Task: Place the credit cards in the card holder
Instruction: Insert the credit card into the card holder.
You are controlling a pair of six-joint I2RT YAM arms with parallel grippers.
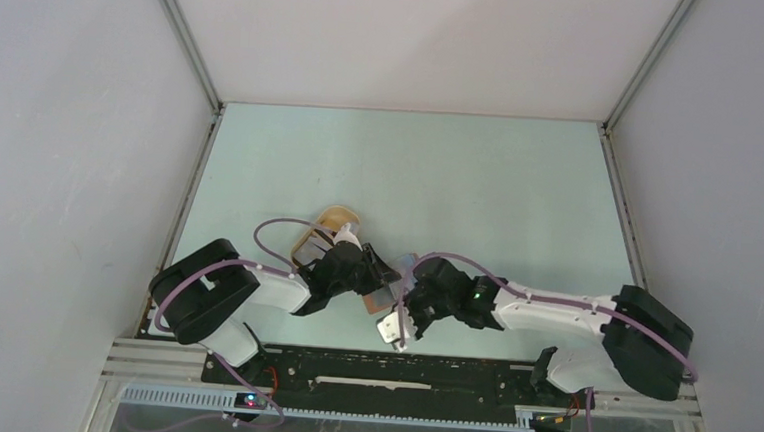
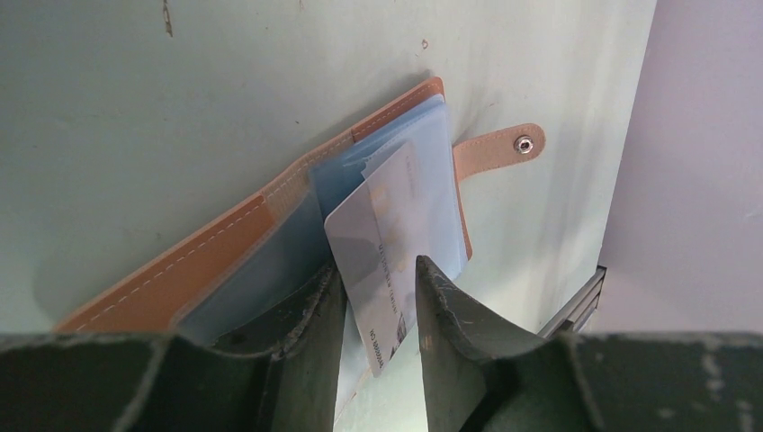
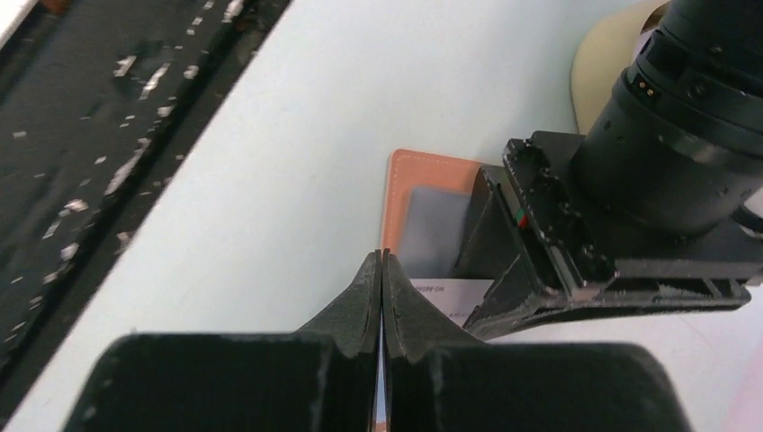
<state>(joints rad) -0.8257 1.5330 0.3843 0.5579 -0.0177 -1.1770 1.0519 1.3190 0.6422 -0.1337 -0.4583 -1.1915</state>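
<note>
I see an orange-tan card holder [image 2: 180,270], pale stitching, grey-blue inside. Pale blue-white credit card [image 2: 382,216] with dark fine print between left claw [image 2: 376,301] tips. Table [image 2: 135,108] mint-green.

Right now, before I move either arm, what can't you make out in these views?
- Top view: the card holder slots, covered by both tools.
- Left wrist view: whether the left tool grips the pale card or only straddles it. The card's left edge shows between its fingers.
- Right wrist view: the right tool is shut, but the seam is too thin to show whether it pinches anything.
- Top view: the tan tray contents, partly under the left tool.
</note>
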